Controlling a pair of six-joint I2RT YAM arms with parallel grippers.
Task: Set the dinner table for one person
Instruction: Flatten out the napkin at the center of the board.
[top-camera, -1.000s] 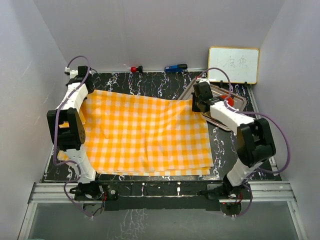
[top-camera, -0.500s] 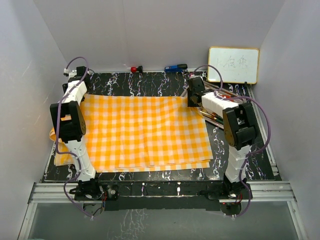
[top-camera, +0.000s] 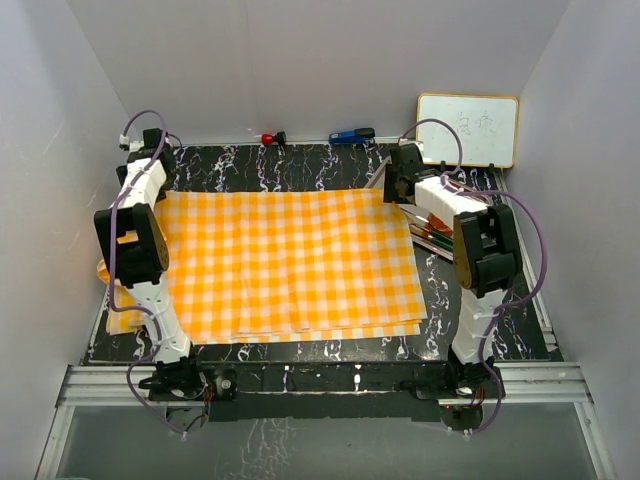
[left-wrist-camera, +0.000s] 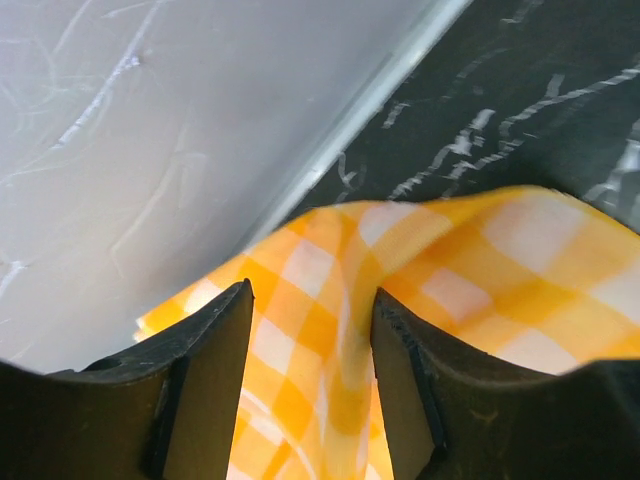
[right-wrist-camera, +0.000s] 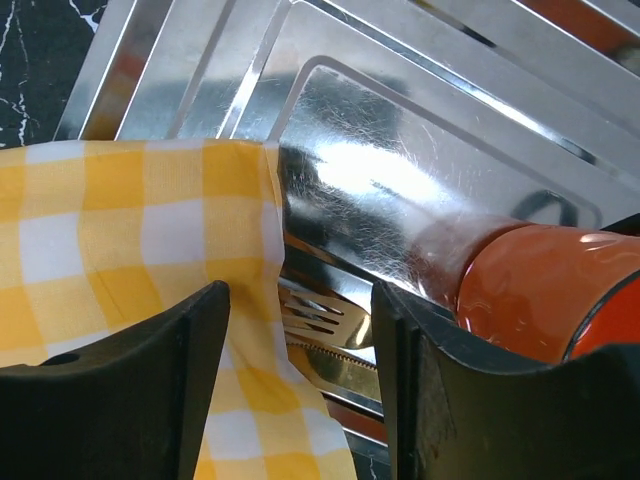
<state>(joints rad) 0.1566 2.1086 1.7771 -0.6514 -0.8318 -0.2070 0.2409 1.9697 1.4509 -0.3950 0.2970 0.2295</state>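
Observation:
The orange-and-white checked cloth (top-camera: 290, 260) lies spread flat over the black marbled dinner table (top-camera: 300, 165). My left gripper (top-camera: 150, 180) is at the cloth's far left corner. In the left wrist view it (left-wrist-camera: 310, 300) stands open, with a raised fold of the cloth (left-wrist-camera: 500, 270) loose between the fingers. My right gripper (top-camera: 396, 190) is at the far right corner. In the right wrist view it (right-wrist-camera: 300, 300) is open too, and the cloth's edge (right-wrist-camera: 150, 240) hangs slack between the fingers.
A steel tray (right-wrist-camera: 400, 150) at the right holds a gold fork (right-wrist-camera: 320, 315), a gold knife (right-wrist-camera: 345, 365) and an orange cup (right-wrist-camera: 540, 290). A whiteboard (top-camera: 467, 130) leans on the back wall. A red item (top-camera: 268, 138) and a blue one (top-camera: 350, 135) lie at the far edge.
Both grippers have gone from shut to open and let go of the cloth's far corners. The far edge, lifted and bunched before, now lies flat and straight.

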